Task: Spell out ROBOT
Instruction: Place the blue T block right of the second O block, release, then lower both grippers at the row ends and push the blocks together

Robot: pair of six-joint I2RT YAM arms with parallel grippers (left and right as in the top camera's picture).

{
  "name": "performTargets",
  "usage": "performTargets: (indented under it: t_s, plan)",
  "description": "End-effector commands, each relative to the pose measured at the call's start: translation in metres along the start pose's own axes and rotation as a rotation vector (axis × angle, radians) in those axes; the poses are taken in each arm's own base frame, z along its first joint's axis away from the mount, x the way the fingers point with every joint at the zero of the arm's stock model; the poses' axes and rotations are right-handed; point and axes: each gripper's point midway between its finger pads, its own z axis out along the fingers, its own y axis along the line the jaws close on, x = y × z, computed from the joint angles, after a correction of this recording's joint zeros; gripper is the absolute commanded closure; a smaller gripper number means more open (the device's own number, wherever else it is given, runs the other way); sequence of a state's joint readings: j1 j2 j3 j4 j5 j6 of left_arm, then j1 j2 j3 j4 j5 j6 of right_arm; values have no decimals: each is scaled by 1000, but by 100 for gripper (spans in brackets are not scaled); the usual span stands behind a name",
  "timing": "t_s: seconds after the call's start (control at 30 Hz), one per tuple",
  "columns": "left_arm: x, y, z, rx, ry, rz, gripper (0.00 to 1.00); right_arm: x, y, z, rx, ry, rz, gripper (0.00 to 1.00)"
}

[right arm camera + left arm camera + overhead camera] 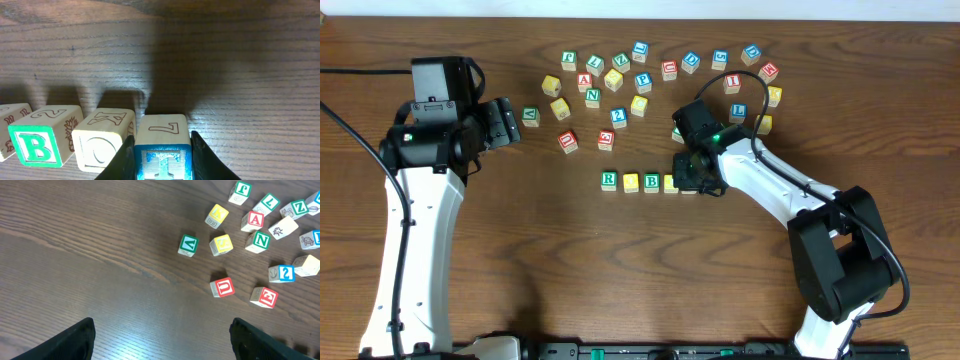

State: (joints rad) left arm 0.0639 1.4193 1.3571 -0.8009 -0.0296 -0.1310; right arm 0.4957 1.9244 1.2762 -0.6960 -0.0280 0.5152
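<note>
Rt hand (697, 181) clamped on blue T block (162, 157), which sits level w/ the row at its right end, just beside 2nd O block (102, 145); touching or not, can't tell. Row on surface (240, 75) reads R block (609, 180), O block (631, 182), B block (652, 182), O, T. Lt hand (162, 340) wide open, nothing in it, hovering well apart from row.
</note>
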Motion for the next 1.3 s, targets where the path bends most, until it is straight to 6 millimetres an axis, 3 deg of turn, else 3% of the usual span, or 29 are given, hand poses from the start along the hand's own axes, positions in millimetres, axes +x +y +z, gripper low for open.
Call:
performTargets:
  t_s: [0.0,0.1,0.2,0.37,0.43,0.53,0.63,0.7,0.8,0.93,1.0,1.07,1.17,1.2,1.27]
  plan:
    - [-3,3,-1,-9,-10,-10,15,-9,-1,4,13,-18,5,81]
    - [-3,3,-1,-9,-10,-10,15,-9,-2,4,15,-20,5,78]
    - [-3,3,-1,-9,-10,-10,15,-9,-2,4,15,-20,5,65]
    - [-3,3,-1,-9,-10,-10,15,-11,-1,3,12,-25,5,64]
    - [-3,3,-2,-9,-10,-10,15,-18,1,-10,11,-31,15,72]
    - [-14,2,-14,0,-52,-10,15,-39,-12,-50,21,-52,58,68]
    - [-21,-2,-30,27,-94,-13,15,-47,-26,-74,33,-50,87,68]
    - [-10,-23,-38,158,-51,-11,15,-37,-42,-77,53,2,148,70]
    - [11,-26,-27,173,52,-62,16,-26,-50,-69,72,38,158,70]
    - [41,-27,5,156,207,-81,25,-13,-54,-51,82,65,175,73]
    - [56,-36,25,190,298,-87,39,-6,-54,-38,64,70,198,73]
    - [72,-45,42,186,375,-62,59,-2,-49,-27,19,75,199,73]
    - [97,-56,56,183,465,-14,85,6,-50,-18,11,87,200,72]
    - [108,-57,60,182,498,12,91,11,-52,-15,17,99,210,72]
    - [122,-54,65,179,526,33,92,14,-53,-11,18,99,218,71]
